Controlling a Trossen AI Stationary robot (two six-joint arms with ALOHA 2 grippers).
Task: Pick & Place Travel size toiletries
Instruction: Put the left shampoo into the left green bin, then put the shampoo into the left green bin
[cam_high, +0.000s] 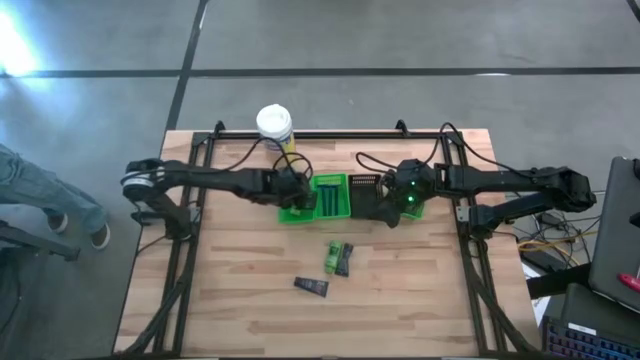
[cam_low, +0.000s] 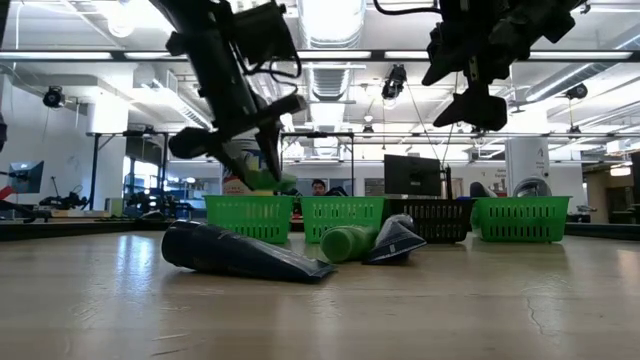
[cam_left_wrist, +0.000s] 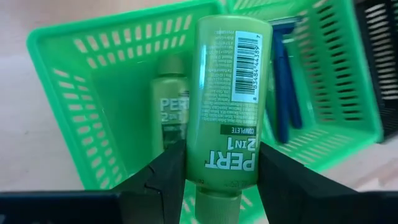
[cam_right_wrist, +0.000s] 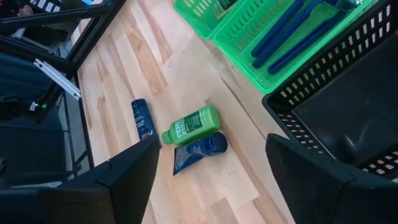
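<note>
My left gripper (cam_high: 292, 195) is shut on a bright green bottle (cam_left_wrist: 227, 93) and hangs over the left green basket (cam_left_wrist: 93, 93). A second green bottle (cam_left_wrist: 169, 115) lies inside that basket. My right gripper (cam_high: 393, 212) stands open above the black basket (cam_right_wrist: 336, 106), holding nothing. On the bare wood lie a green bottle (cam_right_wrist: 189, 124) with a dark tube (cam_right_wrist: 199, 149) against it, and a second dark tube (cam_right_wrist: 142, 118) apart. In the low view the held bottle (cam_low: 268, 180) shows green below the left arm's fingers. My left gripper pinches the green bottle between its two fingers, on the two sides of the body near the cap end (cam_left_wrist: 221, 171). The fingers slant downward from above. The bottle is lifted clear over the left green basket, cap toward the wrist and base pointing away.
The middle green basket (cam_left_wrist: 336, 74) holds blue razors (cam_left_wrist: 283, 81). A white-lidded jar (cam_high: 275, 125) stands at the far edge behind the left arm. Open wood lies along the near half of the table around the loose items.
</note>
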